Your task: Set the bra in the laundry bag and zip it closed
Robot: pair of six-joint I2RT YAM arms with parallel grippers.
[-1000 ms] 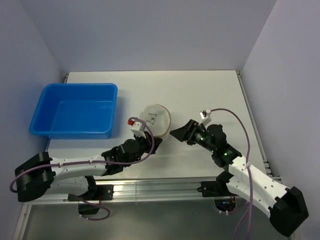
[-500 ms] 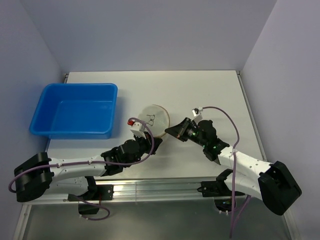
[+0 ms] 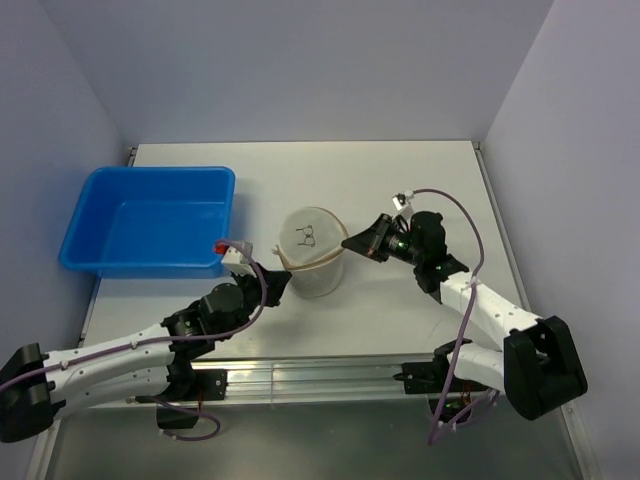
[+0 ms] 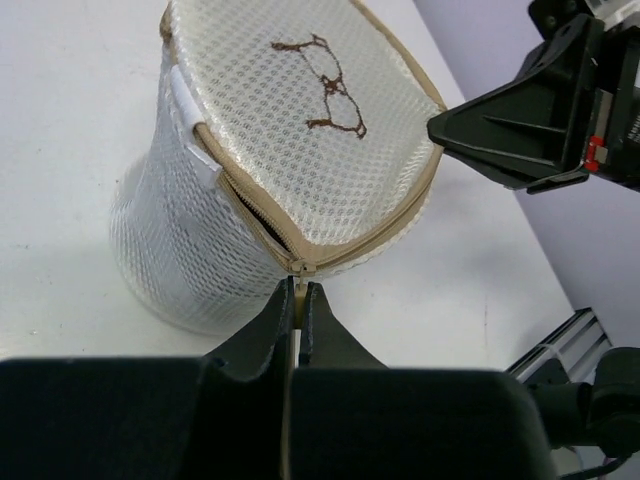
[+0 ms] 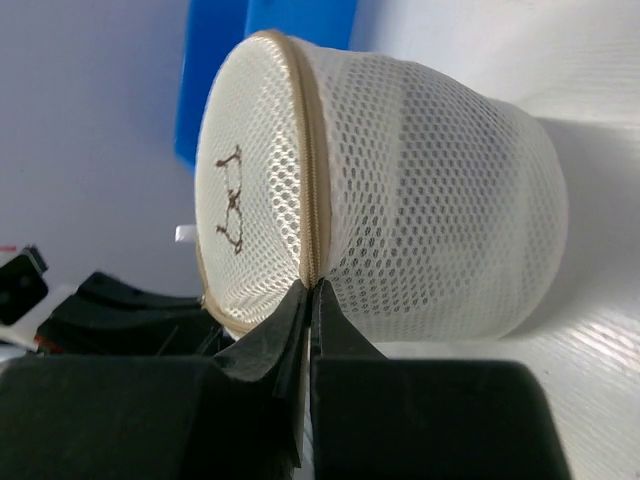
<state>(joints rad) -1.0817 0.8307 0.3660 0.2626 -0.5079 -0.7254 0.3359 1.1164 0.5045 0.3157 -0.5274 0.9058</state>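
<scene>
Pinching laundry bag zipper pull, left hand (contents unclear).

Blue tub far left on white table.

One mesh laundry bag and one blue tub on a single white surface — two items in all. Two robot arms, left arm and right arm, carry one gripper apiece — left gripper, right gripper.
</scene>
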